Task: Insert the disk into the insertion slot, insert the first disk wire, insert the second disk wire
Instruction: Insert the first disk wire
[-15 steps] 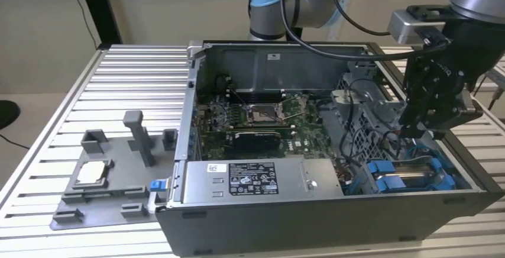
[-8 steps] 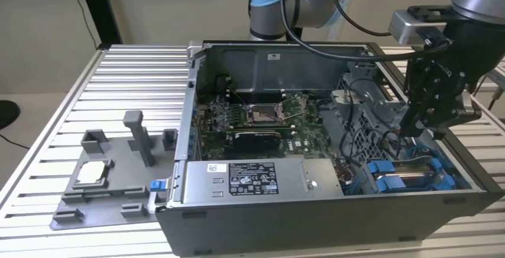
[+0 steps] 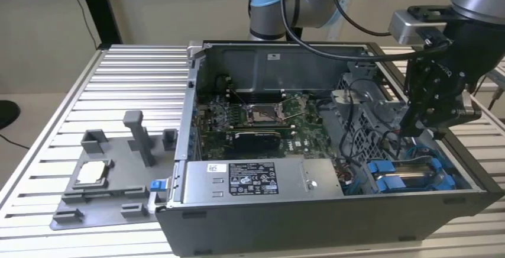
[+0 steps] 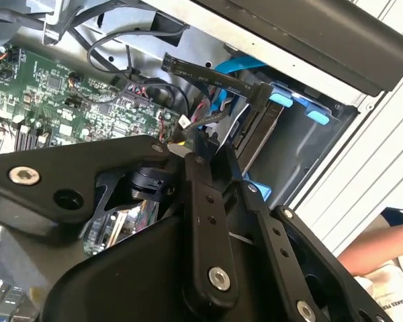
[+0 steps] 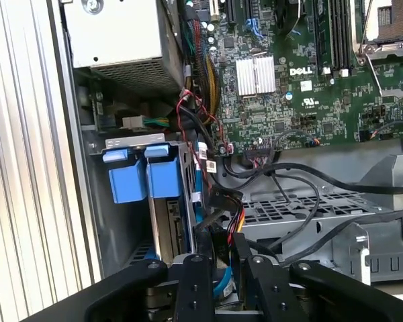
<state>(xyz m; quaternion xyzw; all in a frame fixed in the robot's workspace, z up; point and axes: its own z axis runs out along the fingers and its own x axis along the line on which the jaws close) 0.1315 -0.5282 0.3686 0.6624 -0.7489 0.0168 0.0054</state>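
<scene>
I have the jaws open at a black wire plug (image 5: 223, 201) with red and yellow leads, just beside the disk (image 5: 168, 227); the disk sits in the insertion slot (image 5: 186, 182), blue tabs (image 5: 162, 180) outward. The grey drive cage (image 5: 302, 206) lies alongside; the motherboard (image 5: 282, 100) lies beyond.

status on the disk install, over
Pincer low at black wire connector. Silver disk in blue plastic carrier looks seated in grey metal cage slot. Loose black cables cross the cage.
</scene>
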